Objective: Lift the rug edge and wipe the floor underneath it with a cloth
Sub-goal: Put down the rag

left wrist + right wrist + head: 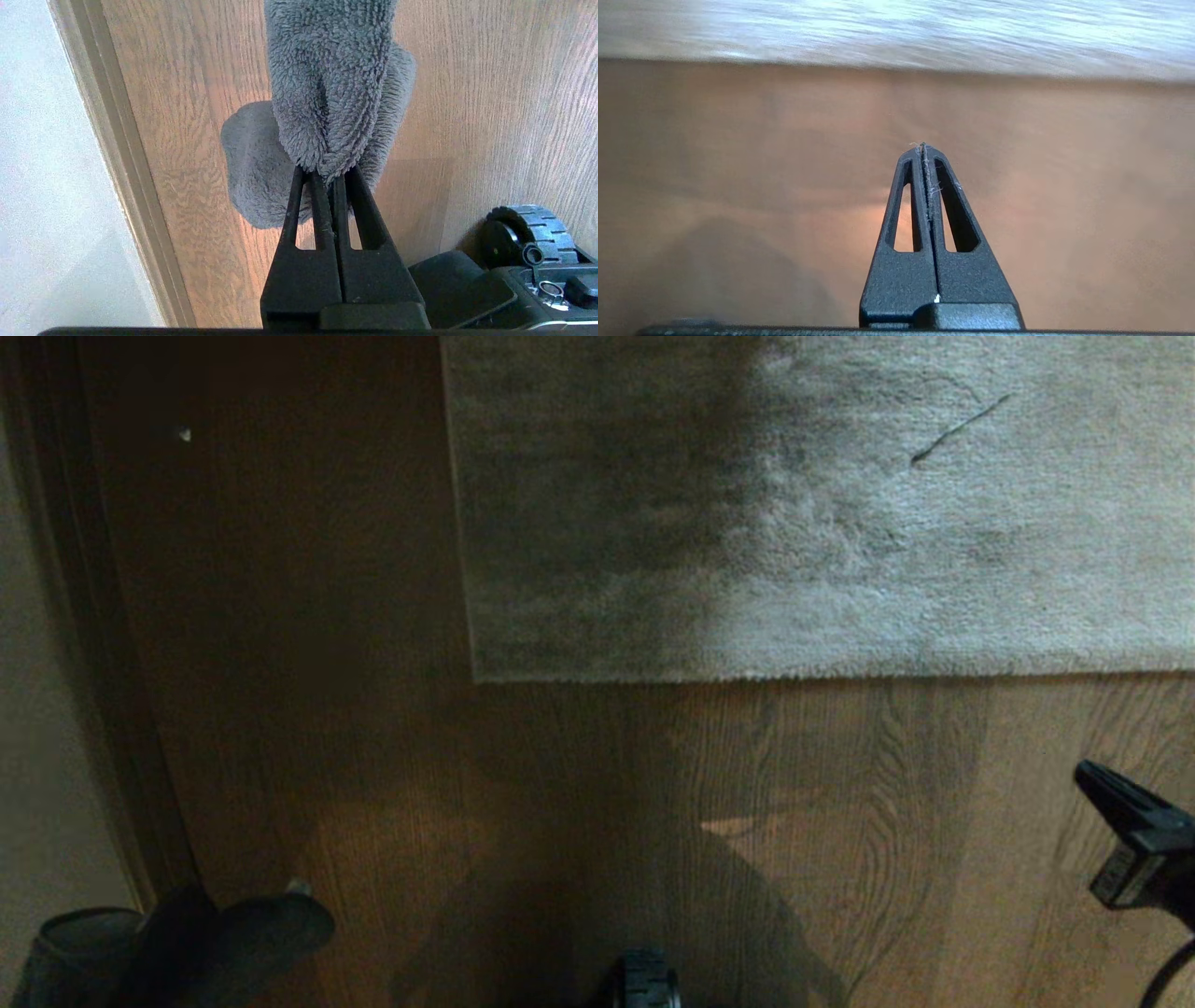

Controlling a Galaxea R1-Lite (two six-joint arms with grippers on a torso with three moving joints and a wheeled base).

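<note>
Wood-plank floor [840, 821] bare beside flat grey rug [840, 523]; left pincer [327, 175] clamps cloth [327, 84]; right pincer [923, 147] closed, empty.

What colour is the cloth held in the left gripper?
Dark grey and fluffy; the cloth shows best in the left wrist view, pinched by the left gripper.
</note>
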